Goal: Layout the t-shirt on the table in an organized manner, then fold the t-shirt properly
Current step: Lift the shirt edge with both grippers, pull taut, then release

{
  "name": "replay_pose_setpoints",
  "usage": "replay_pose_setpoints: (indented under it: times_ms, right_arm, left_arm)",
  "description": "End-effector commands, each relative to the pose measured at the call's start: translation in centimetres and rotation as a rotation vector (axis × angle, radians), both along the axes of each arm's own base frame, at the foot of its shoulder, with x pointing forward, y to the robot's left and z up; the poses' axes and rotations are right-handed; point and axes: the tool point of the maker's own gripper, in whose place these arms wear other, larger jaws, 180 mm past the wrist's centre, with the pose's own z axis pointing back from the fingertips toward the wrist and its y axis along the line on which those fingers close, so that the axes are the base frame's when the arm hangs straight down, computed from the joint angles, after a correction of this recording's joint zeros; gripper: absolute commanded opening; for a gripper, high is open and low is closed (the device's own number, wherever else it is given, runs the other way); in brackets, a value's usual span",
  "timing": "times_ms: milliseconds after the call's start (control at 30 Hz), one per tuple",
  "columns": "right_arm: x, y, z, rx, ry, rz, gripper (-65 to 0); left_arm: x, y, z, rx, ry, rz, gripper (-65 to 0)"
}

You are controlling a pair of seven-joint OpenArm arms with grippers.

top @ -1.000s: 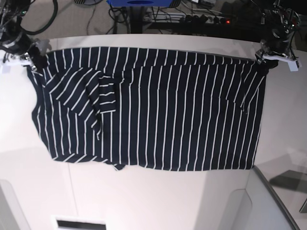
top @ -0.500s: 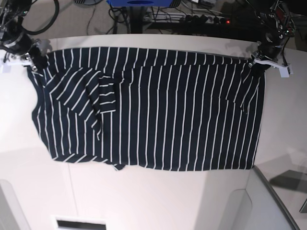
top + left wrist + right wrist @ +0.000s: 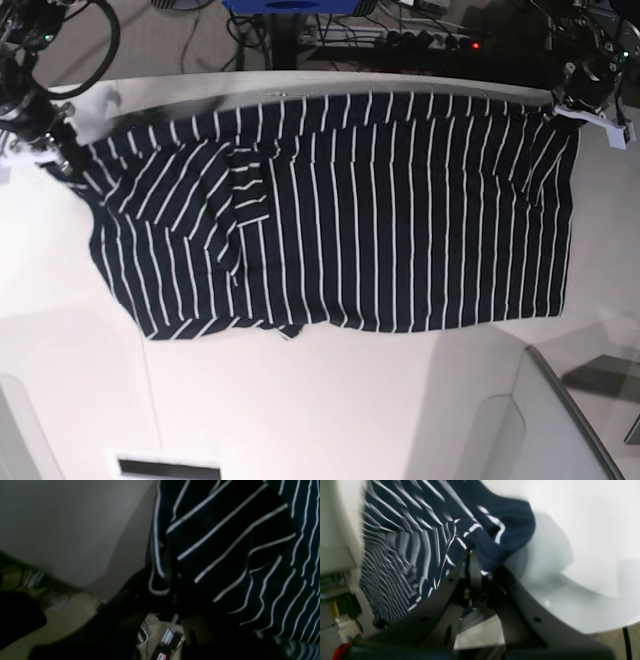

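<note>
Both my hands are clamped on the shirt point(image 3: 350, 210): left hand point(image 3: 583, 108) and right hand point(image 3: 55, 150) at far corners; it is spread on the desk point(image 3: 300, 400), one sleeve still rumpled, folding not begun

floor point(image 3: 160, 45) – beige | cables point(image 3: 380, 35) – tangled, dark | red light point(image 3: 475, 44)

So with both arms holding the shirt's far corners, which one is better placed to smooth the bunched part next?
The right gripper. The folded-over sleeve and wrinkles lie on its side of the t-shirt, while the left gripper holds a corner where the cloth already hangs fairly flat over the table. Both are shut on cloth.
</note>
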Motion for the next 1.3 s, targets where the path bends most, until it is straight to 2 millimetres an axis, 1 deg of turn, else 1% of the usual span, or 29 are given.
replay_pose_setpoints:
  times_ms: [0, 67, 133, 200, 267, 333, 400, 433, 500, 533, 567, 767, 800, 867, 967, 1033, 1100, 1267]
  right_arm:
    - [1.2, -1.2, 1.8, -0.032, -0.055, -0.012, -64.8]
    - [1.9, -1.5, 2.8, -0.025, -0.069, -0.014, -64.8]
    - [2.7, -1.9, 3.6, -0.014, -0.082, -0.019, -64.8]
    - [3.4, -2.6, 4.5, 0.014, -0.085, -0.063, -64.8]
    - [4.1, -3.0, 6.1, 0.005, -0.11, -0.073, -64.8]
    - [5.0, -3.2, 8.4, -0.034, -0.155, -0.055, -64.8]
    - [5.7, -3.4, 10.7, -0.077, -0.198, -0.045, -64.8]
    - [5.7, -3.4, 11.6, -0.094, -0.211, -0.044, -64.8]
    - [5.3, -3.5, 12.0, -0.103, -0.207, -0.04, -64.8]
    - [5.0, -3.3, 11.6, -0.09, -0.199, -0.048, -64.8]
    - [4.7, -3.3, 11.1, -0.077, -0.189, -0.062, -64.8]
    - [1.2, -3.6, 8.2, -0.057, -0.085, -0.09, -64.8]
    - [0.5, -3.4, 7.4, -0.042, -0.06, -0.092, -64.8]
    - [-0.5, -3.1, 5.1, 0.014, -0.008, -0.102, -64.8]
    - [-1.9, -3.2, 2.0, 0.075, 0.047, -0.142, -64.8]
    - [-2.4, -3.8, 1.1, 0.077, 0.061, -0.163, -64.8]
    - [-2.8, -3.5, 0.3, 0.081, 0.078, -0.161, -64.8]
    - [-3.1, -3.3, 0.1, 0.074, 0.087, -0.15, -64.8]
  left_arm:
    - [1.6, 1.5, 2.0, 0.05, -0.066, 0.006, -65.0]
    - [2.3, 1.4, 2.2, 0.042, -0.062, 0.0, -65.0]
    - [3.7, 1.5, 3.0, 0.038, -0.064, -0.009, -65.0]
    - [5.0, 1.6, 4.6, 0.066, -0.074, -0.026, -65.0]
    - [5.9, 1.9, 6.5, 0.107, -0.082, -0.042, -65.0]
    - [7.2, 1.7, 8.5, 0.143, -0.105, -0.052, -65.0]
    - [8.0, 2.0, 10.6, 0.19, -0.123, -0.059, -65.0]
    - [8.1, 2.0, 11.2, 0.204, -0.123, -0.062, -65.0]
    - [8.0, 1.6, 11.2, 0.204, -0.121, -0.063, -65.0]
    - [7.9, 1.4, 11.0, 0.2, -0.118, -0.064, -65.0]
    - [7.3, 1.3, 10.4, 0.193, -0.102, -0.063, -65.0]
    - [3.1, 0.3, 7.4, 0.162, 0.006, -0.072, -65.0]
    - [2.6, 0.1, 6.8, 0.15, 0.014, -0.07, -65.0]
    - [1.8, -0.3, 5.4, 0.126, 0.002, -0.057, -65.0]
    - [0.1, -1.0, 2.9, 0.073, 0.008, -0.04, -65.0]
    - [-0.8, -1.3, 1.5, 0.04, 0.016, -0.024, -65.0]
    - [-1.5, -1.4, 0.7, 0.023, 0.018, -0.012, -65.0]
    - [-1.6, -1.3, 0.7, 0.026, 0.01, -0.006, -65.0]
